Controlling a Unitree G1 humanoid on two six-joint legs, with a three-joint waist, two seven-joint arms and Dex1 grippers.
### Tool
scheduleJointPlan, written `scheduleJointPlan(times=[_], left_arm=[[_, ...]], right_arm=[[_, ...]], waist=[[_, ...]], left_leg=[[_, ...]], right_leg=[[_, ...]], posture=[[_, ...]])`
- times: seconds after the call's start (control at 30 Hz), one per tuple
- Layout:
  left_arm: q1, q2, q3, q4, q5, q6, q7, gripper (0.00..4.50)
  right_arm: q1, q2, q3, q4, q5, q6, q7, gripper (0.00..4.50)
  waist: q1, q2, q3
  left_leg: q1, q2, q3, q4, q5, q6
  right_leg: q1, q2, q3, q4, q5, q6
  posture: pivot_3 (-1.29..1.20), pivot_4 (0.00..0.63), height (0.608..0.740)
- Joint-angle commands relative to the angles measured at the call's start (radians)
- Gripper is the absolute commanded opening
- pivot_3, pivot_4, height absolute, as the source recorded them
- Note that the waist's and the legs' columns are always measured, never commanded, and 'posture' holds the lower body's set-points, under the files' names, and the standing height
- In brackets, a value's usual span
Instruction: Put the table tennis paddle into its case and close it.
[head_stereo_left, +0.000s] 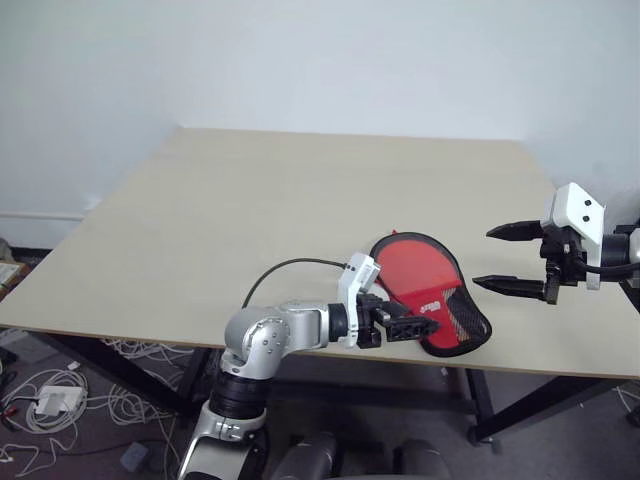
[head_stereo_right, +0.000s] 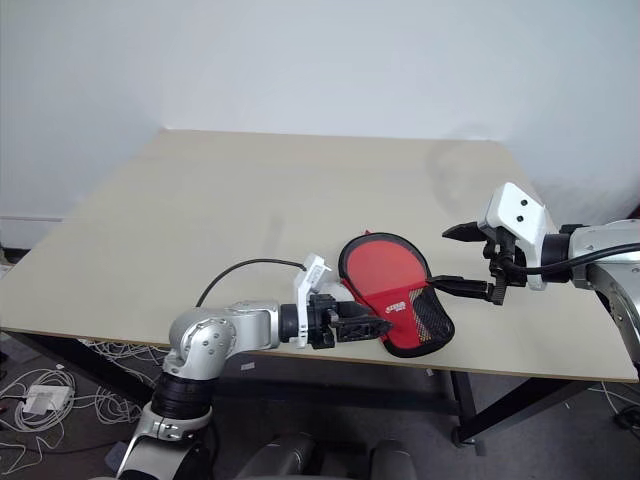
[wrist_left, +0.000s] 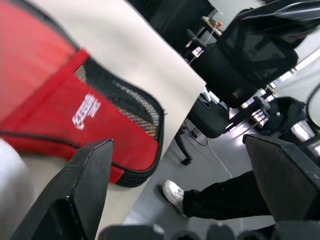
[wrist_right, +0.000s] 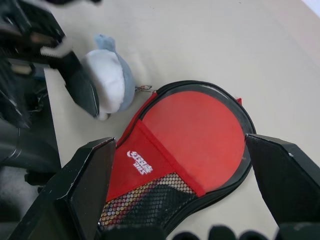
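You have a beige table (head_stereo_left: 250, 220) standing against a white wall (head_stereo_left: 320, 60). On it sits a small white-and-blue soft wad (wrist_right: 111, 82). Under its left side, white cables (head_stereo_left: 60, 385) lie tangled on the floor, and a person's dark trouser leg with a white shoe (wrist_left: 176, 195) stands beyond its edge.

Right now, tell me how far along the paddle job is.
Nearly done, it seems: the case lies flat near the table's front edge, its zipper rim looking closed all round, no paddle outside it. Nothing is in hand; the left tool and right tool are open. Left: confirm the zip is fully shut.
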Motion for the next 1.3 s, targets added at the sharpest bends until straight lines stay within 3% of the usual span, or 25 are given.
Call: scheduleJointPlan(times=[0.03, 0.73, 1.3], left_arm=[[-0.014, -0.044, -0.013, 0.026, -0.006, 0.004, 0.018, 4.47], [-0.009, -0.056, -0.046, 0.248, 0.086, -0.027, 0.035, 4.47], [-0.134, -0.176, 0.056, 0.511, 0.116, -0.022, 0.13, 4.47]], right_arm=[[-0.01, 0.002, -0.045, -0.026, 0.023, 0.009, -0.013, 4.5], [-0.022, 0.019, -0.029, -0.042, 0.038, 0.019, -0.036, 4.5], [-0.014, 0.032, -0.035, -0.077, 0.053, 0.044, -0.064, 4.5]], waist=[[0.0, 0.0, 0.0], [0.0, 0.0, 0.0], [0.008, 0.002, -0.002]], left_leg=[[0.0, 0.0, 0.0, 0.0, 0.0, 0.0], [0.001, 0.0, 0.001, 0.0, -0.001, 0.0], [0.006, 0.0, 0.0, 0.001, -0.003, 0.004]], right_leg=[[0.0, 0.0, 0.0, 0.0, 0.0, 0.0], [0.001, -0.001, 0.0, 0.0, 0.0, 0.0], [0.013, -0.001, -0.004, -0.014, 0.004, 0.006]], posture=[[0.0, 0.0, 0.739], [0.0, 0.0, 0.739], [0.0, 0.0, 0.739]])
